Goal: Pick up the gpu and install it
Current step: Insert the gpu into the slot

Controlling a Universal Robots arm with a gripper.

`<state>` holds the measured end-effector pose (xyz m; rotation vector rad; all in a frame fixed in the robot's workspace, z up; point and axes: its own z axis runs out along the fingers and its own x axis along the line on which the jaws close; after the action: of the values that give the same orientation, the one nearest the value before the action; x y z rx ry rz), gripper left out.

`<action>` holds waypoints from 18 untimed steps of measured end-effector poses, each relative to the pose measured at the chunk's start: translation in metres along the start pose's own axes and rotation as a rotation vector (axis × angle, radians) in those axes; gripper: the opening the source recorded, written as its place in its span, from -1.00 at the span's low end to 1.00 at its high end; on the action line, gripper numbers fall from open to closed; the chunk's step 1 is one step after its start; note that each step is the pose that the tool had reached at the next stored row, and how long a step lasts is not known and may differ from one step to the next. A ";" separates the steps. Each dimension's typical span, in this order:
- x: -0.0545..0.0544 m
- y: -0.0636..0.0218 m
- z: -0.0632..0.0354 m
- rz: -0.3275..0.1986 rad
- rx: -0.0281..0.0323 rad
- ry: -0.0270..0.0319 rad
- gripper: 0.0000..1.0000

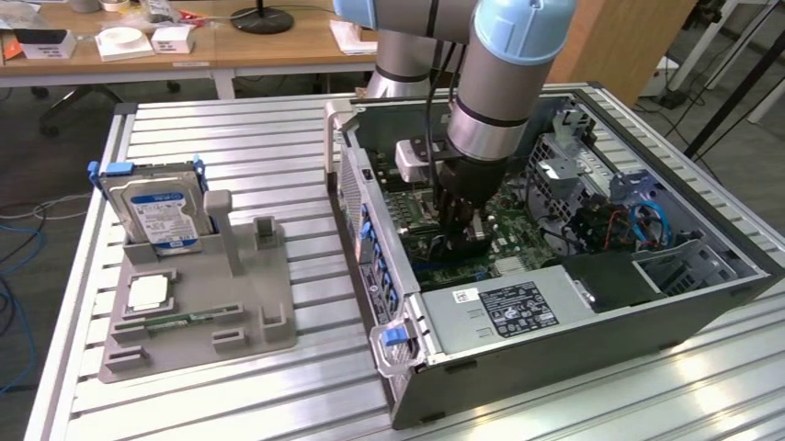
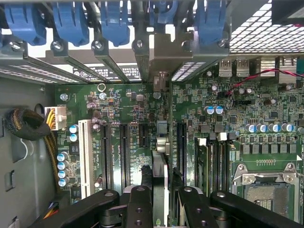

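Figure: card insertion, seen from outside and from my wrist.

Exterior view, centre of the frame: my claw [image 1: 464,241] reaches down into the open computer case [image 1: 687,312], which lies on its side on the slatted table [image 1: 245,147] so that the motherboard [image 1: 424,207] faces up and the slots can be approached from above.

Wrist view, lower centre: my claw [image 2: 161,194] is narrowed onto the gpu [image 2: 160,164], held edge-on so that it appears as a thin strip running up the middle of the frame. Its silver end bracket [image 2: 171,54] stands at upper centre, against the row of blue slot latches [image 2: 114,21]. By my reading the card is kept upright and parallel to the black expansion slots [image 2: 124,149] so that its edge can meet one of them squarely; whether it is seated I cannot tell.

Exterior view, left: the grey holder [image 1: 202,317] carries the hard drive [image 1: 153,204] upright and the memory stick [image 1: 190,320] flat, both well apart from the case and untouched.
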<state>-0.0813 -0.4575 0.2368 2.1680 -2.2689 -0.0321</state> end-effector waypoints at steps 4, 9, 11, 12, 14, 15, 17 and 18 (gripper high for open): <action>0.000 0.0000 0.0000 0.000 0.0000 -0.0001 -0.47; 0.000 0.0001 0.0005 0.000 0.0001 -0.0018 -0.46; 0.000 0.0001 0.0004 0.000 0.0004 -0.0008 -0.35; 0.000 0.0001 0.0001 0.000 0.0001 -0.0003 -0.22; 0.000 0.0000 0.0000 0.000 0.0000 -0.0001 -0.11; 0.000 0.0000 0.0000 0.000 0.0000 -0.0001 0.02; 0.000 0.0000 -0.0005 0.000 -0.0001 0.0003 0.02; 0.000 0.0000 -0.0018 0.000 -0.0001 0.0003 0.02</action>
<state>-0.0813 -0.4576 0.2386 2.1675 -2.2690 -0.0319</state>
